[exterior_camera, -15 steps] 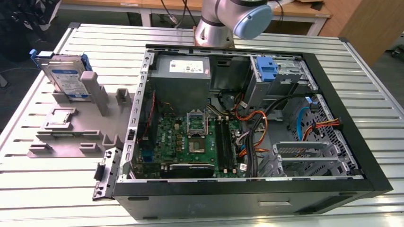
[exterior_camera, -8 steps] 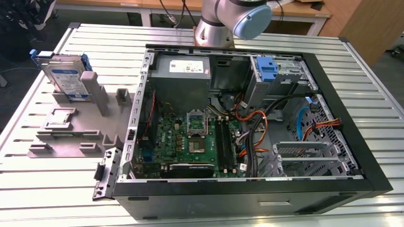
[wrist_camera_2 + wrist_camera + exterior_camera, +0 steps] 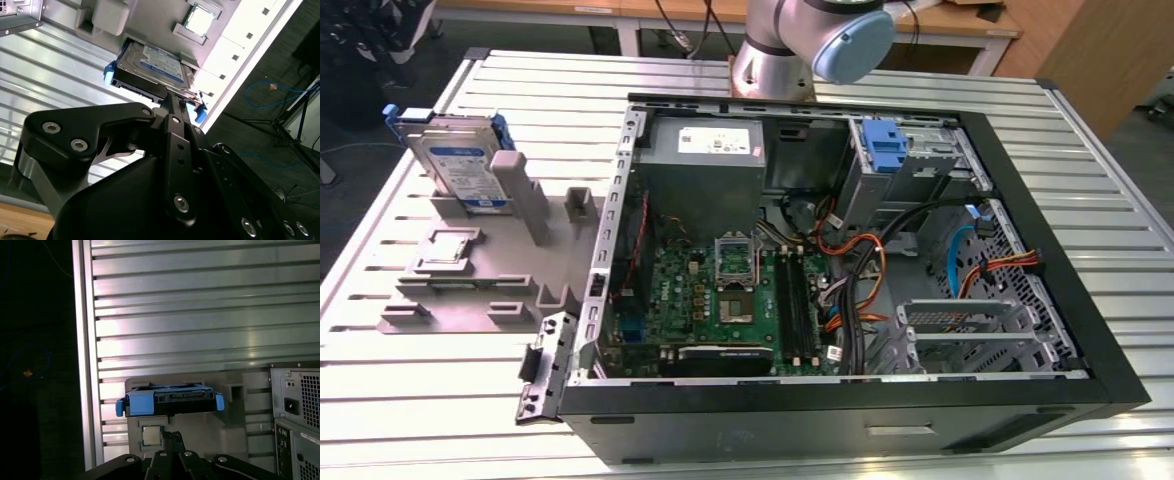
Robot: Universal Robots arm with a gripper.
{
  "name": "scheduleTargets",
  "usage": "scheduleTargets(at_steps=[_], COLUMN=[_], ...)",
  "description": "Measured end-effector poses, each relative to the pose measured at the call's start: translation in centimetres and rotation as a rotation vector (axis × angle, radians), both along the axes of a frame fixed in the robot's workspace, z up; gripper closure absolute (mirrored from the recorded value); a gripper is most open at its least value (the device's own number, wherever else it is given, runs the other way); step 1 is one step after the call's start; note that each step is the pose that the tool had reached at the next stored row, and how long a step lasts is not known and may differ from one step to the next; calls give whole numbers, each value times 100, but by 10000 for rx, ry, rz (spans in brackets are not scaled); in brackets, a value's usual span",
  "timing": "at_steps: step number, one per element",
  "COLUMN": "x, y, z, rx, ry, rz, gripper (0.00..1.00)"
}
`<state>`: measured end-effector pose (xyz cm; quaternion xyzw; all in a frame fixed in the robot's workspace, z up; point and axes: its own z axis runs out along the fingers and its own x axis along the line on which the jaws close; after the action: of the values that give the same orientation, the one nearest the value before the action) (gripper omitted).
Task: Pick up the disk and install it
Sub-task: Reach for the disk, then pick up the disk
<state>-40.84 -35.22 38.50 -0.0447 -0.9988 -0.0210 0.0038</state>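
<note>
Silver disk (image 3: 458, 165) in its blue carrier stands on edge in the grey holder (image 3: 467, 290) at the exterior view's left of the table (image 3: 414, 410), outside the open computer case (image 3: 854, 405). In both wrist views the claw (image 3: 171, 102) (image 3: 172, 436) is clenched and empty. The disk lies straight ahead of it, apart, long edge crosswise.

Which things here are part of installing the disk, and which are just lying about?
For the job:
disk, upright in the grey holder
hand, holding nothing
open computer case

Lying about:
chip in the holder
slatted table
</note>
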Motion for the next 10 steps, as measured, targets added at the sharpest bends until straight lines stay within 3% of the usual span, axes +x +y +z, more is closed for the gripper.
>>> scheduleTargets(at_steps=[10], x=[-70], y=[4], z=[-1], rx=[0], ry=[-1], rz=[1], gripper=[90])
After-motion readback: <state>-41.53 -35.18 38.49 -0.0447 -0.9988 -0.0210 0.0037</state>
